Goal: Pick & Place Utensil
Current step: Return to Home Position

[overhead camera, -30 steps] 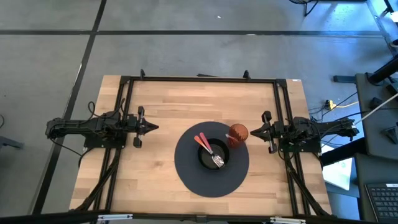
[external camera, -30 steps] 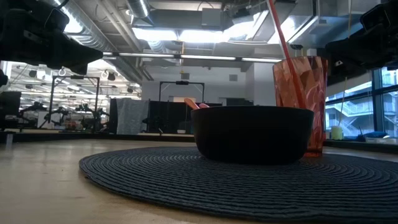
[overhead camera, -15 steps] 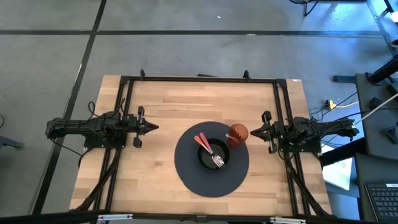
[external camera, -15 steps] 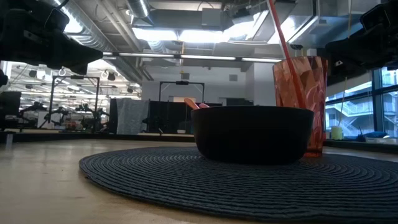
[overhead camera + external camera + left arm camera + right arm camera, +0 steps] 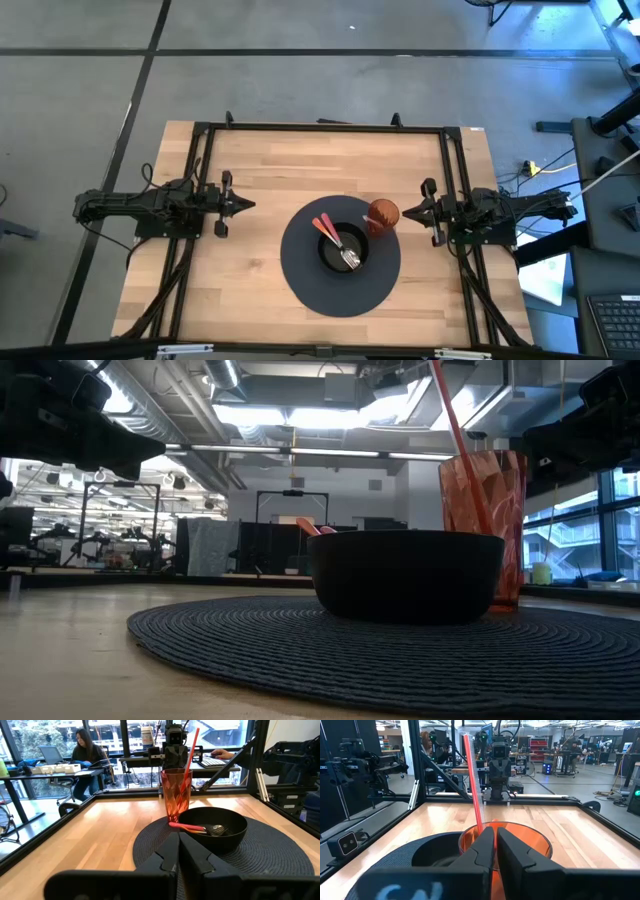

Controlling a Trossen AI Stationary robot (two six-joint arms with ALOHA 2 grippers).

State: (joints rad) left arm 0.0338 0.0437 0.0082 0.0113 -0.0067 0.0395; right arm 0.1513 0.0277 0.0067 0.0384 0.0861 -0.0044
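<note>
A black bowl [image 5: 343, 249] stands in the middle of a round dark woven mat [image 5: 300, 278] on the wooden table. A fork with a pink handle and a metal head [image 5: 340, 245] lies in the bowl, its handle leaning on the rim toward the far left. An orange tumbler [image 5: 382, 216] with a red straw [image 5: 472, 785] stands on the mat beside the bowl. My left gripper [image 5: 247, 205] waits shut at the table's left, pointing level at the mat. My right gripper [image 5: 406, 210] waits shut at the right, close to the tumbler, touching nothing.
A black metal frame [image 5: 320, 127] runs around the table's far edge and sides. Bare wood lies left of the mat and along the far and near edges. People sit at desks in the room beyond the table.
</note>
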